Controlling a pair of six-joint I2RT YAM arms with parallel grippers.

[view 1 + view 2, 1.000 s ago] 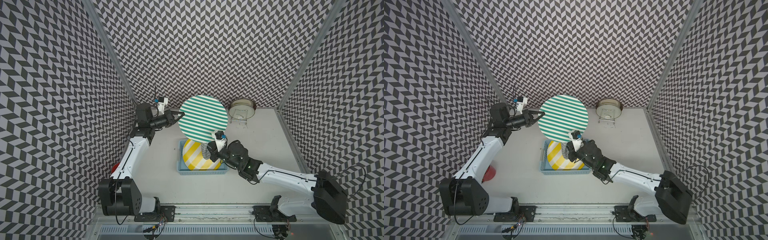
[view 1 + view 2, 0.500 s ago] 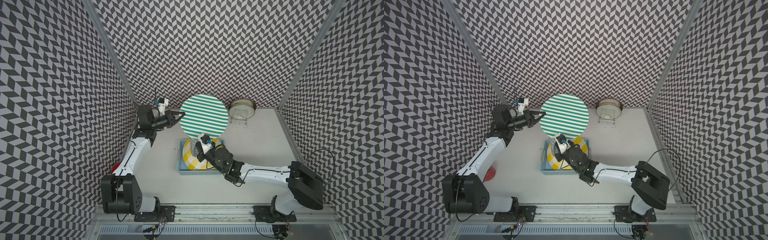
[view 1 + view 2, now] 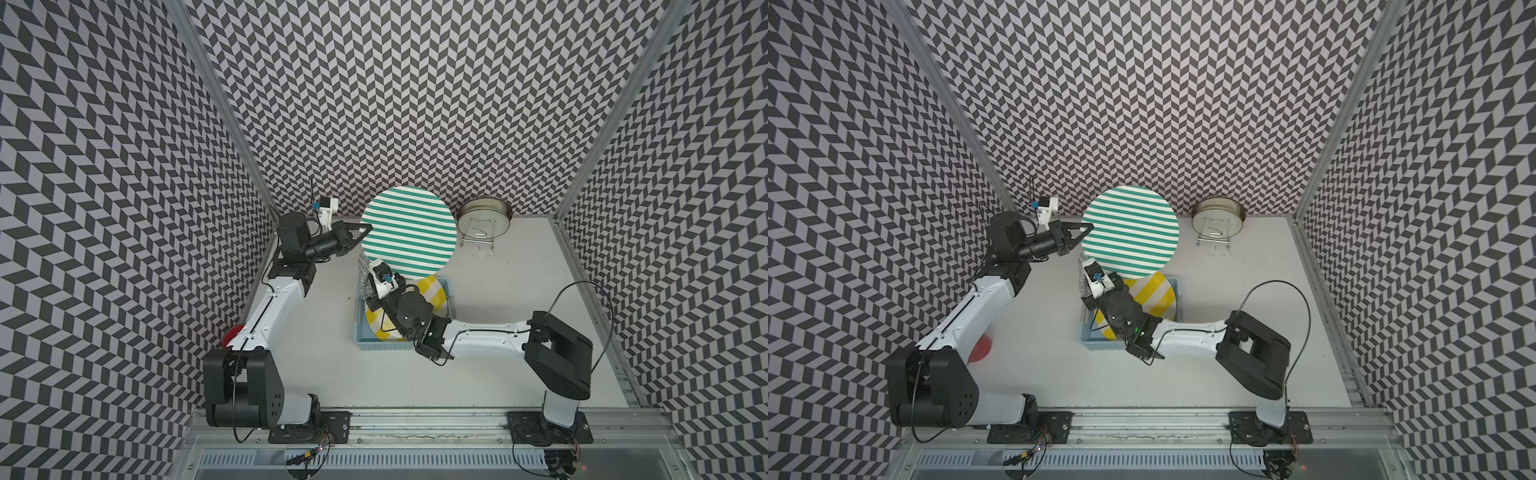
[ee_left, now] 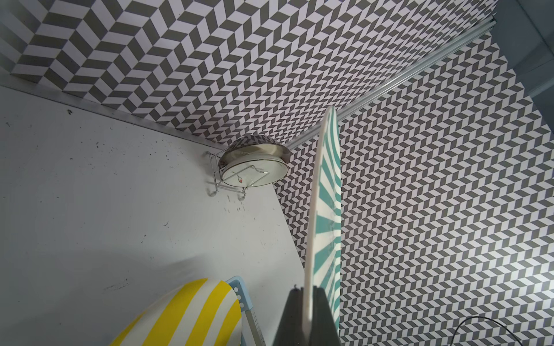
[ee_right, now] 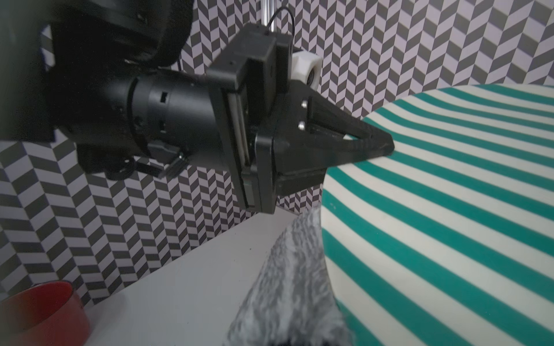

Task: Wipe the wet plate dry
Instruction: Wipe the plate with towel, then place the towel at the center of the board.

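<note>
Hanging in the air over the back-middle of the tabletop (image 3: 519, 291) is the green-and-white striped round plate (image 3: 409, 232), with its face tipped toward the top cameras. The left gripper (image 3: 368, 227) is clamped on its rim. The left wrist view shows the plate edge-on, pinched between the two black fingers (image 4: 289, 323), though the frame cuts off the rest of the gripper.

The right gripper (image 3: 369, 287) is closed on a fuzzy grey cloth (image 3: 362, 268), but you can't really see its jaws. The cloth and the wrist camera cover them in both top views, and the right wrist view only gives a dark blur under the cloth (image 5: 287, 284). The cloth sits right at the plate's near edge on the left-arm side; can't tell if it actually touches.

Underneath, a yellow-and-white striped plate (image 3: 436, 291) sits in a pale blue plastic basket (image 3: 360, 332), partly hidden by the right arm. A shiny metal bowl (image 3: 484, 212) is propped on edge at the back of the tabletop. A red cup (image 3: 232, 334) peeks out from behind the left arm.
</note>
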